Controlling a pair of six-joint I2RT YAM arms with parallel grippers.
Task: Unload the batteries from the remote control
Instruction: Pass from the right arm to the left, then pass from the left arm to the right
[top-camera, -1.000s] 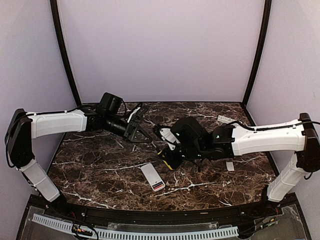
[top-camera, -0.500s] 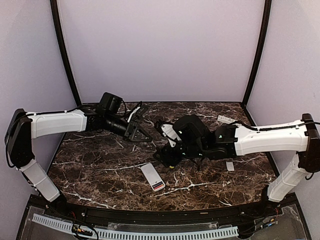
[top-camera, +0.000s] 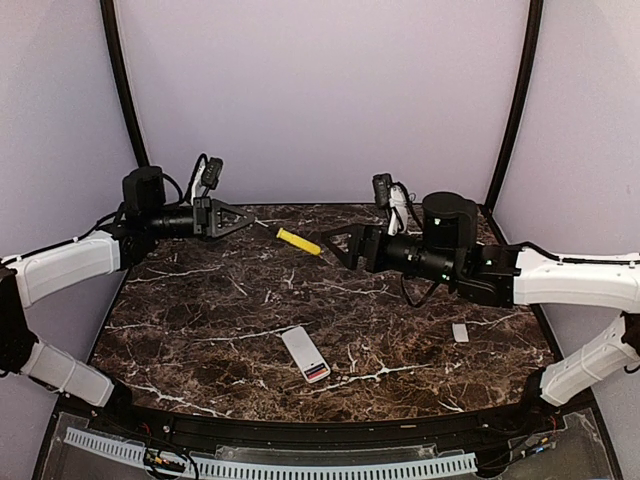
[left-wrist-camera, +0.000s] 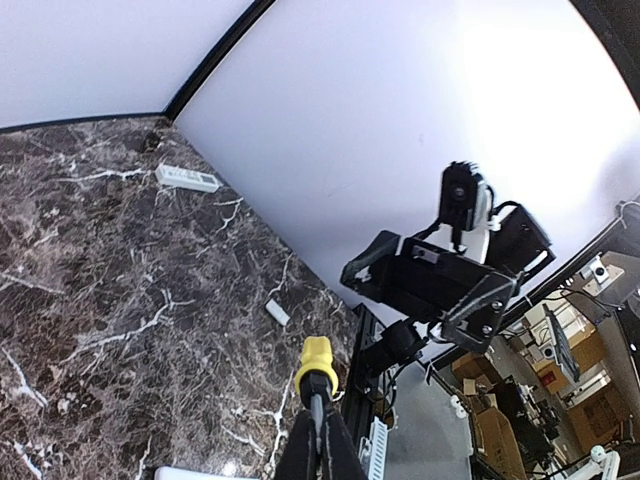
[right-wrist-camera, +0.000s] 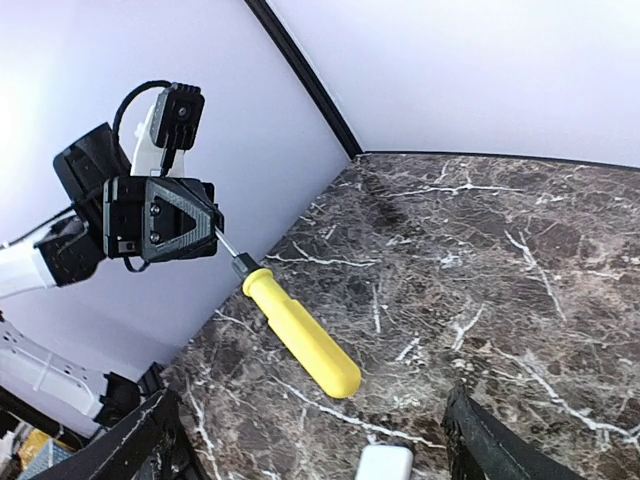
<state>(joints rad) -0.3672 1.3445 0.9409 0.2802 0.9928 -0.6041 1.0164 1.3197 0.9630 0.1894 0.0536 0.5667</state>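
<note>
Though the remote (top-camera: 304, 352) lies in view, its batteries (top-camera: 316, 372) blur together.

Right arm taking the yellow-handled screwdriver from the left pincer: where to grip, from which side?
I'd grip the yellow-handled screwdriver mid-handle, coming in from its free butt end. The left pincer is shut on the thin metal shaft, so only the thick round handle juts out, toward the open right pincer. Close across its width.
</note>
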